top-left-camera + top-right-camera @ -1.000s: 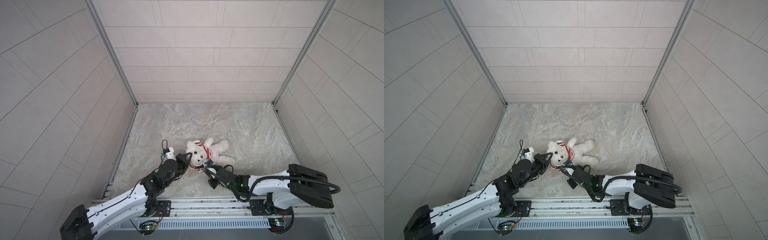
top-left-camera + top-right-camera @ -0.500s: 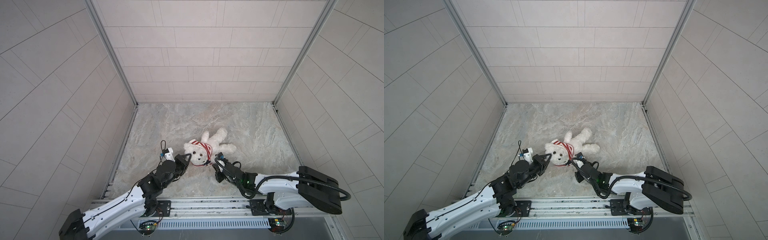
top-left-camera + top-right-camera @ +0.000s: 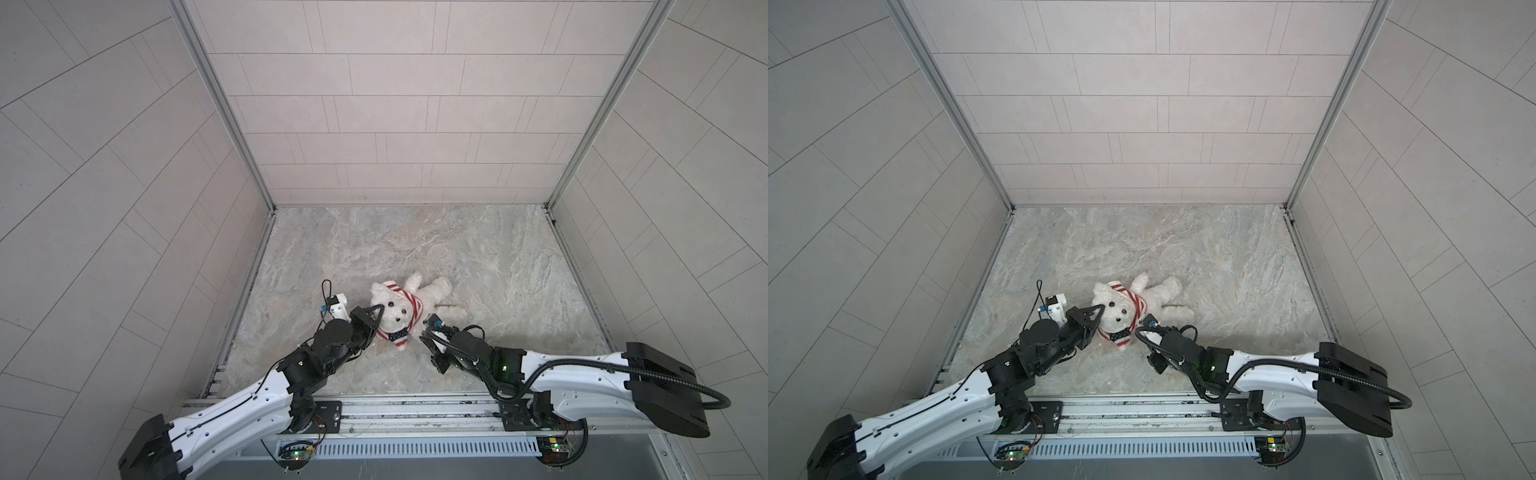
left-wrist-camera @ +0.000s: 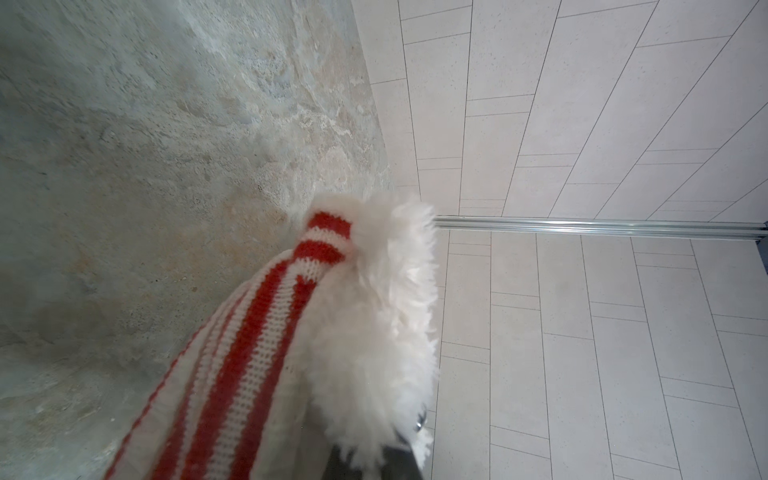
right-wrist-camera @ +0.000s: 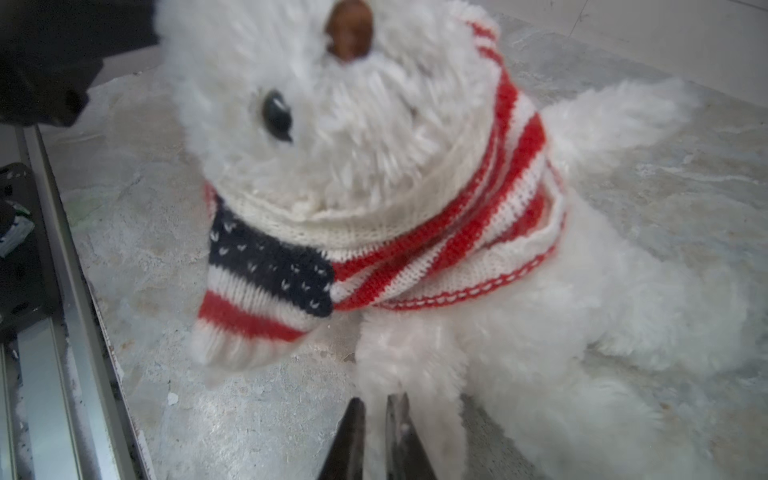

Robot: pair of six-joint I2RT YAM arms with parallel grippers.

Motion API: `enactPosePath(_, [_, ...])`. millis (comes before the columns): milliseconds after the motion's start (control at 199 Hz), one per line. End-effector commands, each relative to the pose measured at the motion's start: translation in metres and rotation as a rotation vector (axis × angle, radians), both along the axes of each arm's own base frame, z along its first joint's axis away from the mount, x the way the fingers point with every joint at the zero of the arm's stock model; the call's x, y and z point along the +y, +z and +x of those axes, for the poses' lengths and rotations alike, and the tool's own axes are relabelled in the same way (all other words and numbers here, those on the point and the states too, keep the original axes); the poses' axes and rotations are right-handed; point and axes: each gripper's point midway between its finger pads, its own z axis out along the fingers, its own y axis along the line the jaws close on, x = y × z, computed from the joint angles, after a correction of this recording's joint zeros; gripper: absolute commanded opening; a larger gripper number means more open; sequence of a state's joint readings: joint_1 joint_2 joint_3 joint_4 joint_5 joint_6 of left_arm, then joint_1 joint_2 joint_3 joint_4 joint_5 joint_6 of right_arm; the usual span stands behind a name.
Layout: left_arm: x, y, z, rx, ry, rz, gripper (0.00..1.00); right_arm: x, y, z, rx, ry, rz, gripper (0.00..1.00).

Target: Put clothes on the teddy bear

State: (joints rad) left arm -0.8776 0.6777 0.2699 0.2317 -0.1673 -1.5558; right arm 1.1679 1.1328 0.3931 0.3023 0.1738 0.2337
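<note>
Near floor's (image 3: 498, 270) six o'clock, left gripper (image 3: 377, 318) is clamping head fur at bear's (image 3: 395, 311) nine o'clock; right gripper (image 5: 375, 399), at five o'clock, is holding jaws slightly apart astride paw (image 5: 407, 365).

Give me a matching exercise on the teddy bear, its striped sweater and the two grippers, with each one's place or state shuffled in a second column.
1 fluffy white plush teddy bear
2 red-and-white striped knit sweater
3 left gripper
4 right gripper

A bunched around head and neck
B jaws slightly apart at a paw
C lying on the marbled tabletop
D closed on the head fur

Pairs: 1-C, 2-A, 3-D, 4-B
</note>
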Motion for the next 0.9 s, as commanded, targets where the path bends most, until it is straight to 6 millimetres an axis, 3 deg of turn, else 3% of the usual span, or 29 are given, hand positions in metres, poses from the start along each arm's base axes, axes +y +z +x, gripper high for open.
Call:
enactPosePath(0, [-0.001,0.022,0.006,-0.050,0.020,-0.058,0.00,0.009,0.041,-0.006,-0.078,0.044,0.033,0.31])
enactPosePath(80, [-0.002,0.021,0.006,-0.047,0.017,-0.055,0.00,0.015,0.061,-0.008,-0.109,0.051,0.068,0.40])
enactPosePath(196, [-0.005,0.020,0.007,-0.047,0.009,-0.045,0.00,0.022,0.075,-0.005,-0.123,0.044,0.113,0.44])
enactPosePath(366, [-0.017,0.015,0.008,-0.046,-0.073,0.126,0.00,0.015,0.079,0.003,-0.139,0.002,0.105,0.47])
enactPosePath(481, [-0.026,0.000,0.010,-0.023,-0.120,0.224,0.00,0.004,0.079,0.008,-0.124,-0.025,0.090,0.51])
enactPosePath(577, [-0.022,-0.015,0.011,0.001,-0.121,0.302,0.00,-0.004,0.068,0.016,-0.062,-0.030,0.052,0.53])
enactPosePath(737, [-0.012,-0.030,0.008,0.006,-0.133,0.415,0.14,-0.011,0.056,0.020,-0.031,-0.032,0.014,0.54])
enactPosePath(898, [-0.001,-0.042,0.003,0.001,-0.155,0.478,0.26,-0.010,0.059,0.023,-0.032,-0.020,-0.010,0.53])
